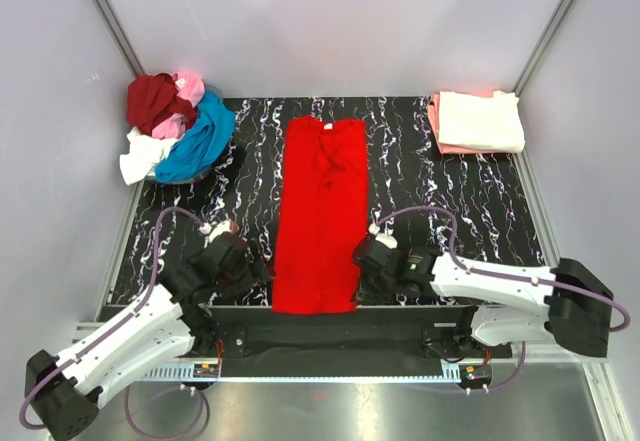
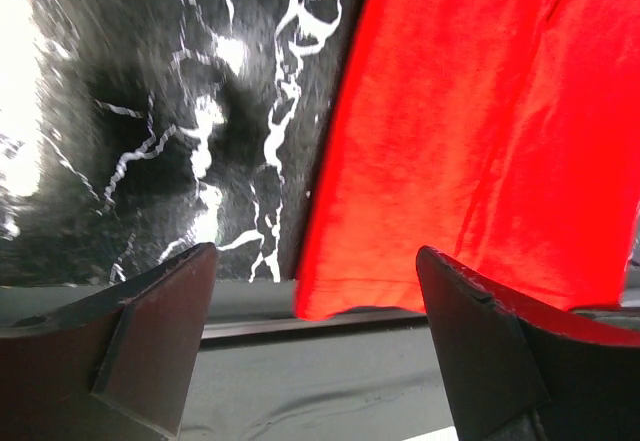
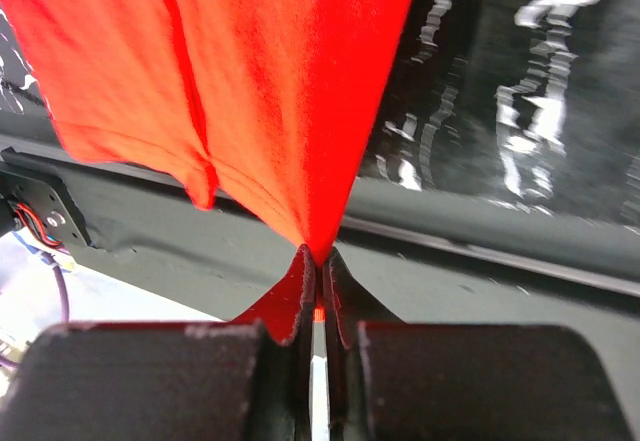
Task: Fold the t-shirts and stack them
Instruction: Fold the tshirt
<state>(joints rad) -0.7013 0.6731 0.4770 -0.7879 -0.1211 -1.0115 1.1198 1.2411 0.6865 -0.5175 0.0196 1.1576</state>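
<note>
Before raising the near hem, check both grips. Right gripper [image 3: 318, 258]: pinched tight on the lower right corner of the bright red t-shirt [image 1: 320, 211], with cloth drawn into a taut ridge in the right wrist view. Left gripper [image 2: 315, 258]: spread apart and empty, poised just beside the lower left corner, gripping nothing. Shirt position: centre of the top view, laid on the black marbled table [image 1: 450, 211] as a long narrow strip from upper middle to lower middle. Lower the left gripper onto its corner and close through every layer, to guard against probable slipping of the underside. Raise both corners level, carry them toward the collar end, and lay hem on collar, edge to edge. Avoid pulling sideways; likely result otherwise: a skewed fold. Leave the unfolded pile [image 1: 175, 126] at upper left and the folded stack [image 1: 478, 121] at upper right untouched for now.
</note>
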